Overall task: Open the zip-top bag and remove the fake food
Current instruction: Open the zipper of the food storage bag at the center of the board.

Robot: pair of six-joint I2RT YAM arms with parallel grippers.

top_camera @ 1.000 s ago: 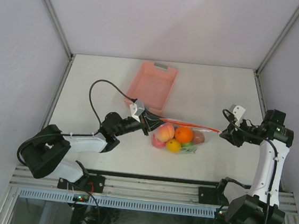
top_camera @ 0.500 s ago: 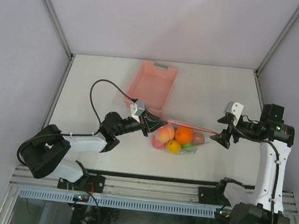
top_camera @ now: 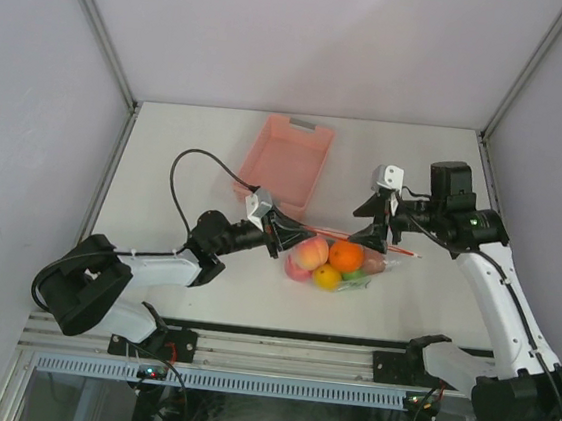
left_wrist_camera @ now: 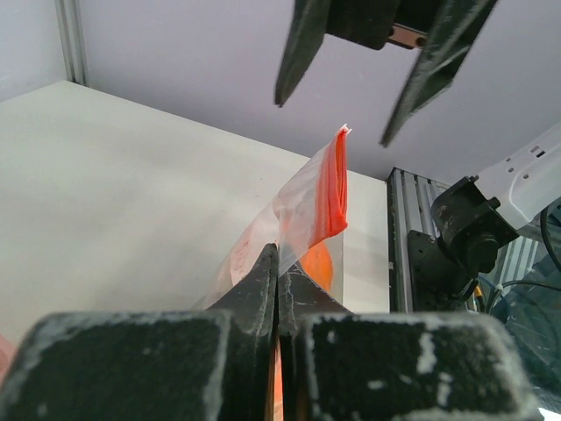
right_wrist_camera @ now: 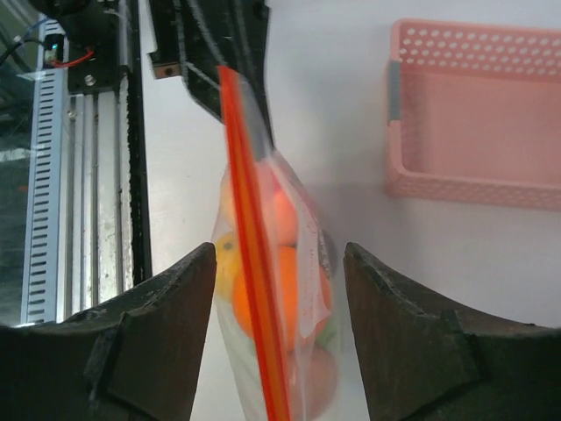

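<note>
A white table (top_camera: 166, 158) fills the middle of the top view. A pink basket (top_camera: 288, 161) sits on it, near the back and a little left of the middle.

Just below and to the right of the basket is the zip-top bag (top_camera: 355, 271). It is clear and crinkly. A thin red-orange zipper strip (top_camera: 358, 240) runs along its top edge, from left to right. The fake food (top_camera: 346, 255) is all inside the bag, in a bunch under the strip. I can see an orange one, a peach-pink one, a yellow one and a bit of green. I cannot tell if the bag rests on the table or hangs just over it.

The left fingers (top_camera: 289, 233) reach in from the lower left. They are pressed together and pinch the left end of the bag. In the left wrist view the clear plastic is squeezed between them, and the strip stands up just above.

The right fingers (top_camera: 378, 226) are at the middle right of the top view, over the right part of the strip. They are spread apart. In the right wrist view one finger is at the lower left and one at the lower right. The strip runs down between them and touches neither.
</note>
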